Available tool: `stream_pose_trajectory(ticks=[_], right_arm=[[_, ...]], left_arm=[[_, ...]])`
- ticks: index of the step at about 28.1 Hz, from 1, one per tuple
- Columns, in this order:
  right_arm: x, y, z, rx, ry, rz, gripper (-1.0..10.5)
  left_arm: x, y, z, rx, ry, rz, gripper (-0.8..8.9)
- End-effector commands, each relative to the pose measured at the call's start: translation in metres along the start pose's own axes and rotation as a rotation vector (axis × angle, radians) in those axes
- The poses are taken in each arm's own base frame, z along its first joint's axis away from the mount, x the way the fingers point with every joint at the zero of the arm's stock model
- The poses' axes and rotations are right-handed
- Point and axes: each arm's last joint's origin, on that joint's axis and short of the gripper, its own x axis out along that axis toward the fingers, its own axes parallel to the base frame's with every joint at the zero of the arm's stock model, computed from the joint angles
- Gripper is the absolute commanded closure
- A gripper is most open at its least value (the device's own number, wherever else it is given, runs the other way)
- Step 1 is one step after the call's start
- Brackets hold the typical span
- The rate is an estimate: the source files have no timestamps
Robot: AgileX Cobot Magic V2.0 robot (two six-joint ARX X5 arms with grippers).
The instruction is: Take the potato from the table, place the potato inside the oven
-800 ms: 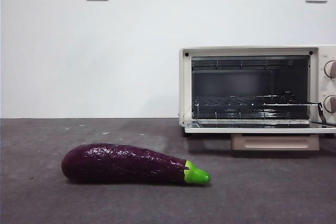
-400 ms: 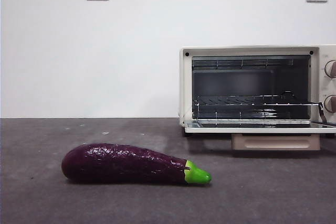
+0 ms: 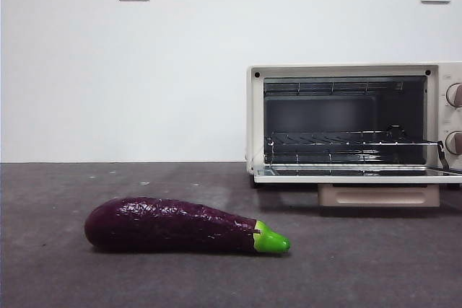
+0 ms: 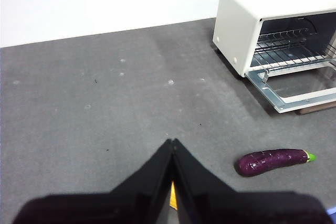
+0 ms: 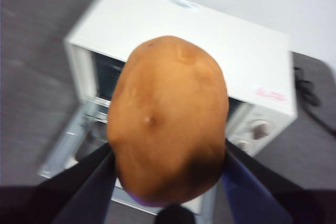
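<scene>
One potato (image 5: 167, 119), pinched in right gripper (image 5: 167, 174) above the oven (image 5: 181, 72).
Oven door open, label blurred; left gripper (image 4: 172, 148) jaws pressed together, eggplant (image 4: 270, 161) nearby.

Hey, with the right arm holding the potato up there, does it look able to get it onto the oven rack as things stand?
Probably yes. The right gripper holds the potato above the oven, whose door hangs open, and the wire rack looks bare. The eggplant lies well off to the side.
</scene>
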Motion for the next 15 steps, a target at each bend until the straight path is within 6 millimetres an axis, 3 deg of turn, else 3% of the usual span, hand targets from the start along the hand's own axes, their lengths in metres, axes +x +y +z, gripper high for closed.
stream_pose_trajectory(ticks=[1,10,15], right_arm=[[0.022,0.003,-0.034,-0.003,0.068,0.008,8.8],[0.101,0.015,-0.113,0.091,0.126,0.139,8.8],[0.132,0.017,-0.123,0.178,0.098,0.111,8.8]], left_arm=[[0.000,0.000,-0.001,-0.010,-0.005,-0.002,8.21],[0.005,-0.002,-0.003,0.002,0.014,0.002,8.21],[0.011,-0.005,-0.007,0.016,0.036,0.009,8.21]])
